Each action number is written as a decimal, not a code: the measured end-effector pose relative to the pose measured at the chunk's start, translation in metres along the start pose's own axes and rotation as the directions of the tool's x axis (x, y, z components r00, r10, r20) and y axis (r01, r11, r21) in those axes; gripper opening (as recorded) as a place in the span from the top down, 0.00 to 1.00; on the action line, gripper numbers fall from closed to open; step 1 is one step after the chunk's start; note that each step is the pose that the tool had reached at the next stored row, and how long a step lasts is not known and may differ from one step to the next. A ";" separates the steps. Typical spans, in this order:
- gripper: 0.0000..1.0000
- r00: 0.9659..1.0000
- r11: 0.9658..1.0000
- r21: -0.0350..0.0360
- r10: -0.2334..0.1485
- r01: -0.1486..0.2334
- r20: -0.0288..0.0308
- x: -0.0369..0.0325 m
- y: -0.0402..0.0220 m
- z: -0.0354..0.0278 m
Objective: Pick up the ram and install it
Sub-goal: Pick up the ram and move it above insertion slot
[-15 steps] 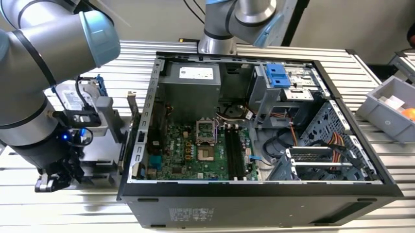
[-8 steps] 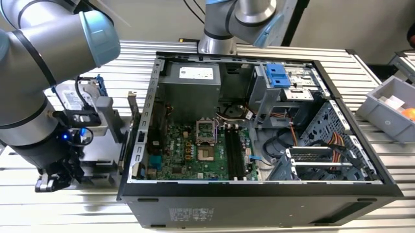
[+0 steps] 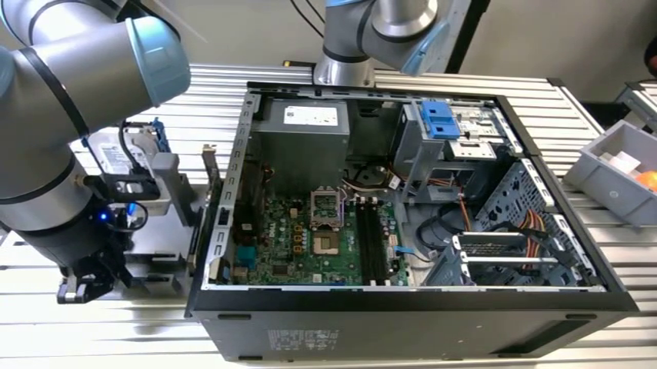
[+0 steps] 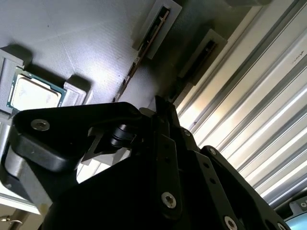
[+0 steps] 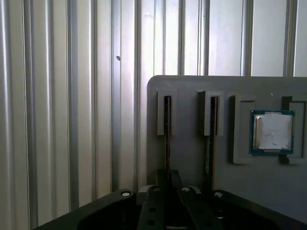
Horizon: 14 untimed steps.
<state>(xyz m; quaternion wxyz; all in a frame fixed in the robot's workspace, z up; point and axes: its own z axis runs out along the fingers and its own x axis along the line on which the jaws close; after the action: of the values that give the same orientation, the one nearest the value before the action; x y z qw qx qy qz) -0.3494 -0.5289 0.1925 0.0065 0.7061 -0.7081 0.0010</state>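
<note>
The gripper [image 5: 166,181] sits at the middle of the ram [image 5: 167,141], which stands edgewise in a slot of the grey holder [image 5: 189,163]. I cannot tell whether it is clamped. A second stick [image 5: 209,143] fills the next slot, and a processor [image 5: 272,132] lies in the recess past that. The exterior view adds an open computer case [image 3: 411,327] beside the holder.

Wide open over the bare slatted table [image 5: 57,96] beside the grey holder [image 5: 187,158]. Narrow between the ram stick [image 5: 167,143] and a second stick [image 5: 209,129], both upright on edge in neighbouring slots; clear of the flat chip [image 5: 272,130], well off to the side. Toward the computer case [image 3: 411,315], blocked by its upright side wall [image 3: 241,138]; open from above. Inside, hemmed by drive cage [image 3: 513,257] and loose cables [image 3: 491,223] along the exterior view's right.
</note>
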 end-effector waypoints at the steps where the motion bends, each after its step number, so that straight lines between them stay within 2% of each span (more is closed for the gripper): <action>1: 1.00 1.000 1.000 0.000 0.000 0.000 0.000 0.0000 0.0000 0.0000; 14: 1.00 1.000 1.000 0.000 -0.001 0.001 0.000 0.0000 0.0000 0.0000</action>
<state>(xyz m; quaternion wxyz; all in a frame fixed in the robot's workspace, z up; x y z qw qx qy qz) -0.3495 -0.5289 0.1925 0.0064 0.7066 -0.7076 0.0010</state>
